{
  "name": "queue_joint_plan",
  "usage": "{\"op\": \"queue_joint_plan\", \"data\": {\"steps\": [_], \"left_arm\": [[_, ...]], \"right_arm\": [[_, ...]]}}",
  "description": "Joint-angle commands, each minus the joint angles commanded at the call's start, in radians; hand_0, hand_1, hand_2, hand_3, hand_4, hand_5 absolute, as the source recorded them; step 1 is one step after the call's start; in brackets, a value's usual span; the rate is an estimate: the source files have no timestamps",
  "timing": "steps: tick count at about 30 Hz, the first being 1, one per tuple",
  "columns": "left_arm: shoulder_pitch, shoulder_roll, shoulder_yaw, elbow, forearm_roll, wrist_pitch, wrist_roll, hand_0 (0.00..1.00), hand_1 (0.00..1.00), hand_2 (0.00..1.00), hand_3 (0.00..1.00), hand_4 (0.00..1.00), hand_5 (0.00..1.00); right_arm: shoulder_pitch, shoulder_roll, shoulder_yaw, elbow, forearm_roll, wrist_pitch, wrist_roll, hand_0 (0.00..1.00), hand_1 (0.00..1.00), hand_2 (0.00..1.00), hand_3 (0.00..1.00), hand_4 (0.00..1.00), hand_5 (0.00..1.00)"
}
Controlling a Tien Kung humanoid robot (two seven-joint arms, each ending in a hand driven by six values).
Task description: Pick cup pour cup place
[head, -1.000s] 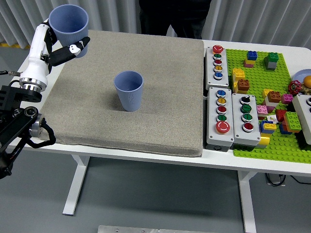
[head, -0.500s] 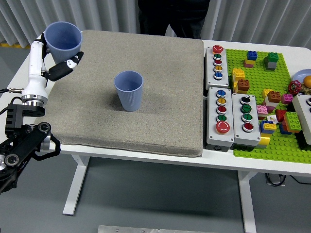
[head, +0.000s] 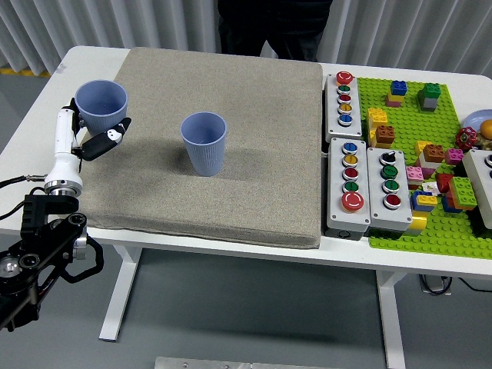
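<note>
Two blue paper cups are in the head view. One cup (head: 204, 144) stands upright near the middle of the grey mat (head: 254, 100). The other cup (head: 102, 106) is upright at the mat's left edge, with my left hand (head: 94, 131) shut on it; the thumb and fingers wrap its lower side. Whether its base touches the mat I cannot tell. My left arm rises from the lower left corner. The right arm is out of view.
Right of the mat lie three grey button boxes (head: 344, 98), (head: 350, 187), (head: 390, 190). A green baseplate (head: 450, 231) with several toy bricks fills the right side. A person in dark clothes (head: 273, 23) stands at the far edge.
My left hand has come down and toward the near side with its cup, from high at the mat's far left corner to low at its left edge. The middle cup has stayed put.
</note>
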Motion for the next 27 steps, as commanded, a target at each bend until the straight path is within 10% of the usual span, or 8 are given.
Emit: {"op": "queue_joint_plan", "data": {"steps": [27], "left_arm": [[-0.012, -0.032, 0.068, 0.056, -0.243, -0.071, -0.059, 0.612, 0.573, 0.567, 0.547, 0.655, 0.08]], "right_arm": [[0.004, -0.002, -0.004, 0.0, 0.004, -0.001, 0.001, 0.72, 0.682, 0.674, 0.629, 0.108, 0.31]]}}
